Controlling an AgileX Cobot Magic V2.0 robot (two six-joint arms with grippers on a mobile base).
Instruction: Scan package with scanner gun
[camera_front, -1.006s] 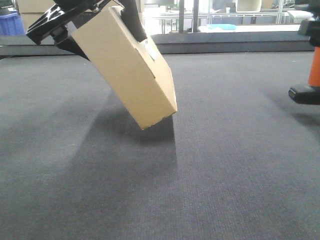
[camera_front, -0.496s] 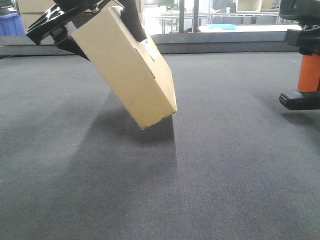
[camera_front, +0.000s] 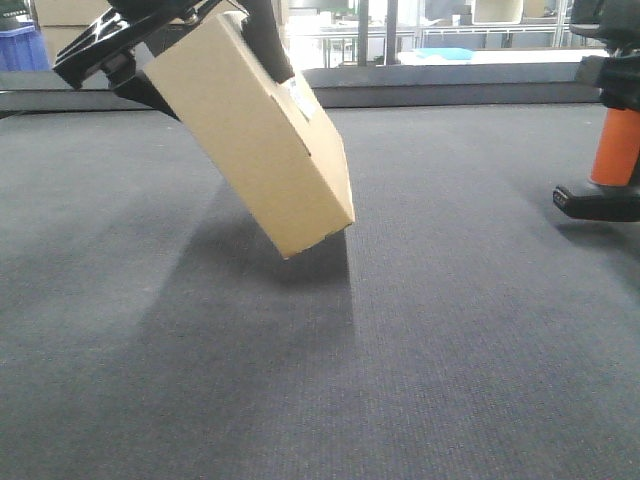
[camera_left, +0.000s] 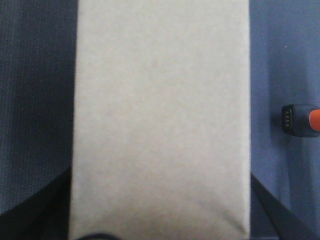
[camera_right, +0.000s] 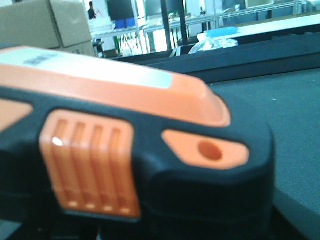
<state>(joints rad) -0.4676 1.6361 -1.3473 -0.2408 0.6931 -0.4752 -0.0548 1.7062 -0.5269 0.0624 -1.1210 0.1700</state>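
Note:
A brown cardboard package (camera_front: 255, 135) hangs tilted over the grey mat (camera_front: 400, 350), its lower corner just above the mat or touching it; I cannot tell which. My left gripper (camera_front: 200, 60) is shut on its upper end, with black fingers (camera_front: 100, 55) on either side. In the left wrist view the package (camera_left: 160, 115) fills the middle, with dark fingers (camera_left: 45, 210) at its lower corners. The orange and black scanner gun (camera_front: 612, 160) stands at the far right, gripped at the top by my right gripper (camera_front: 618, 75). Its head (camera_right: 125, 150) fills the right wrist view.
The scanner's black foot (camera_left: 299, 120) shows right of the package in the left wrist view. A raised dark rail (camera_front: 450, 92) bounds the mat's far edge. A blue bin (camera_front: 18, 45) and stacked cartons (camera_right: 45, 22) stand beyond it.
The scanner gun has moved slightly left in my right gripper. The package and the left arm have not moved.

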